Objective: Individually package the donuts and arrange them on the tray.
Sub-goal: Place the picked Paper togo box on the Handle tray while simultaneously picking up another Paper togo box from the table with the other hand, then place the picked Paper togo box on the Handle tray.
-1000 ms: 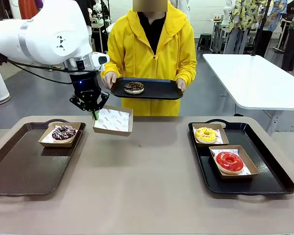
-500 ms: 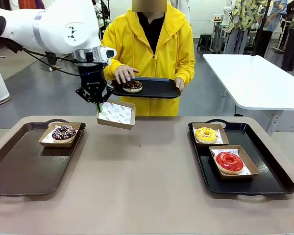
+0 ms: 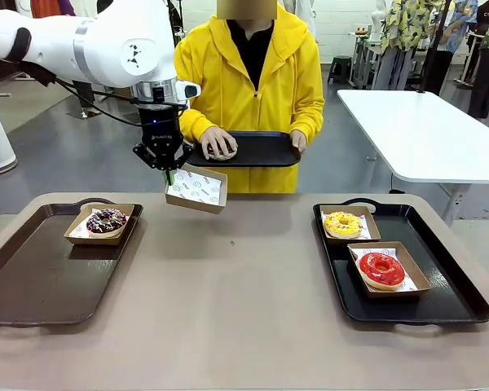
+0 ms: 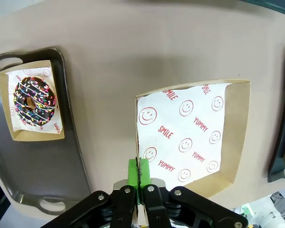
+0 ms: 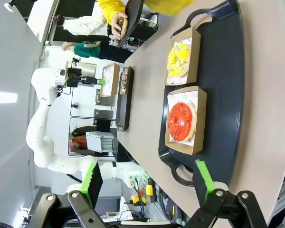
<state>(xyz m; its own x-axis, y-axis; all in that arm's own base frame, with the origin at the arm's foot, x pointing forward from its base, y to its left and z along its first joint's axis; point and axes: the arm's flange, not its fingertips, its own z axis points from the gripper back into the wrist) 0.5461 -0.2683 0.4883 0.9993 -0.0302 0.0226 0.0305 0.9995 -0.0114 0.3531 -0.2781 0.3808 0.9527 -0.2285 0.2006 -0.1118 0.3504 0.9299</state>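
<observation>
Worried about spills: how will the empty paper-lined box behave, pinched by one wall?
The box already hangs tilted from the left pincer, so probably light, but liable to sag. Its loose paper liner may slip.

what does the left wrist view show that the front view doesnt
Left wrist view alone: the red SMILE and YUMMY print on the paper liner, and the green pads pinching the box wall.

Front view alone: the person's hand on the held tray, the yellow donut and red donut.

Both: the empty box, left gripper, sprinkled chocolate donut.
</observation>
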